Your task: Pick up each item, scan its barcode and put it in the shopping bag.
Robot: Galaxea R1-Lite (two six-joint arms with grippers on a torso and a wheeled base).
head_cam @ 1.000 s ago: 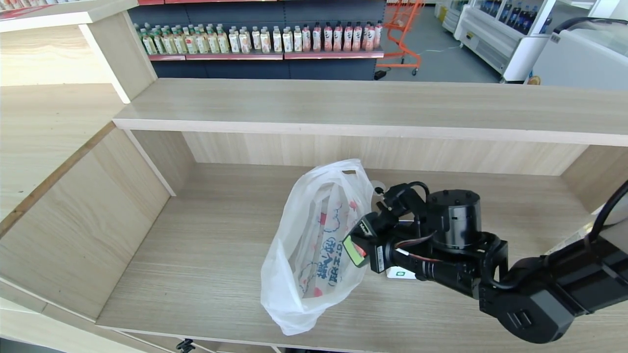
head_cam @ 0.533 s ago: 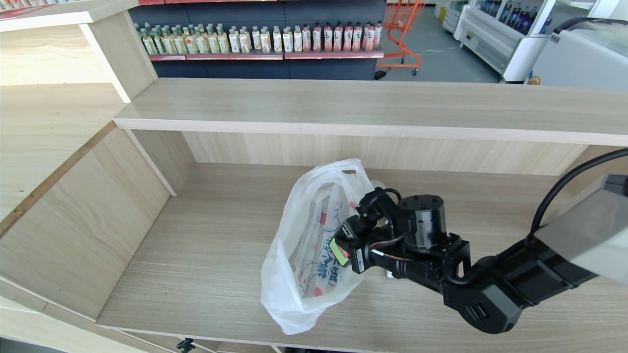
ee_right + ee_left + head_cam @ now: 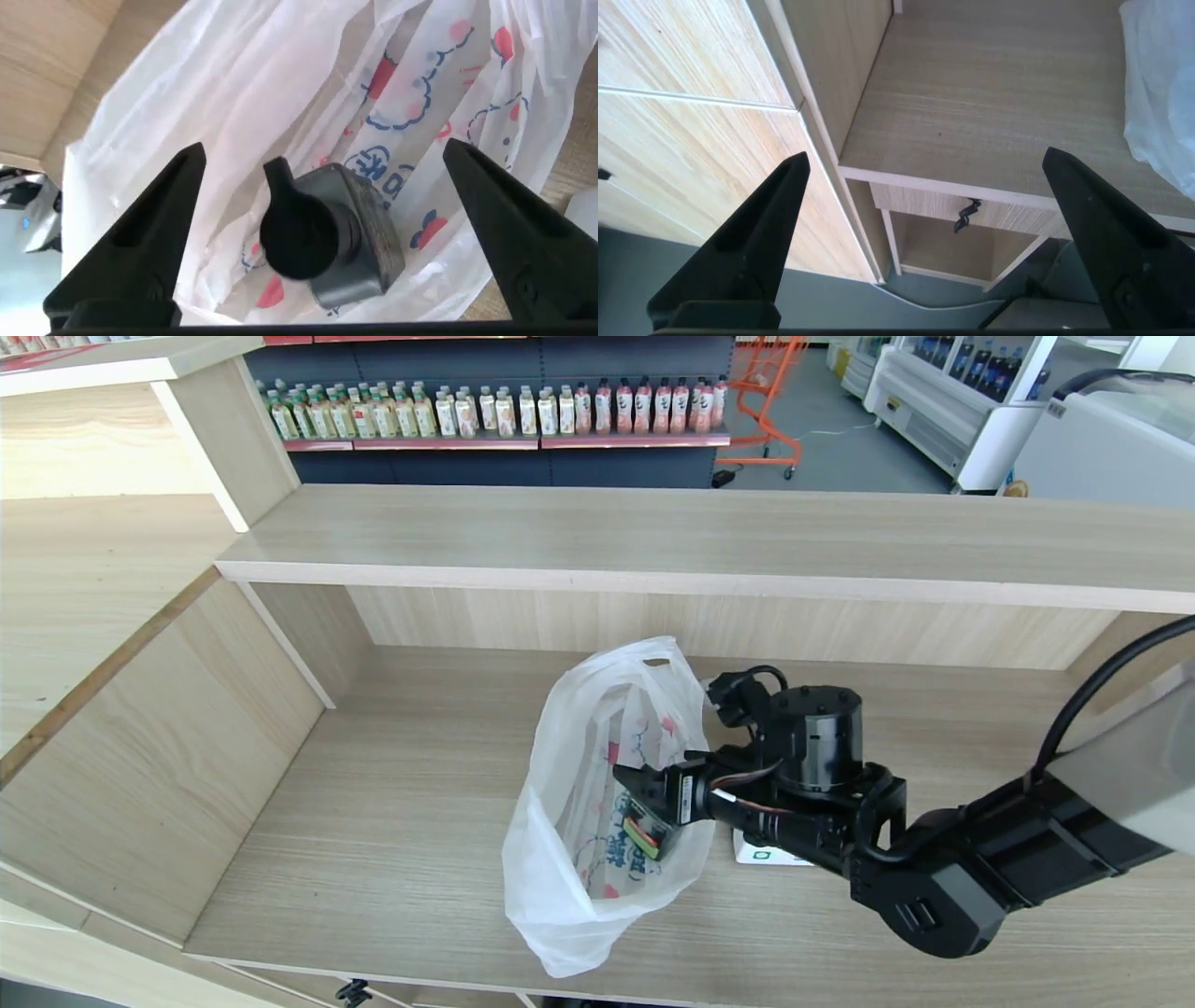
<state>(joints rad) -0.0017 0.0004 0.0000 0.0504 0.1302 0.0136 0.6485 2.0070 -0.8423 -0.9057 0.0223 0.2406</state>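
Our right claw stands wide and grips nothing. Within the last second it has opened at the bag's mouth and let go of the item. The item lies loose under the spread fingers, inside the bag, so we judge this drop done and the arm free to pull out. The item is a dark grey block with rounded corners and a black knob. The bag slumps on the counter. Our left claw hangs wide at the counter's near edge.

Your shopping bag is thin, crinkled, translucent white plastic with a slight sheen; the counter under it is pale, matt wood grain; the right gripper is matt black.
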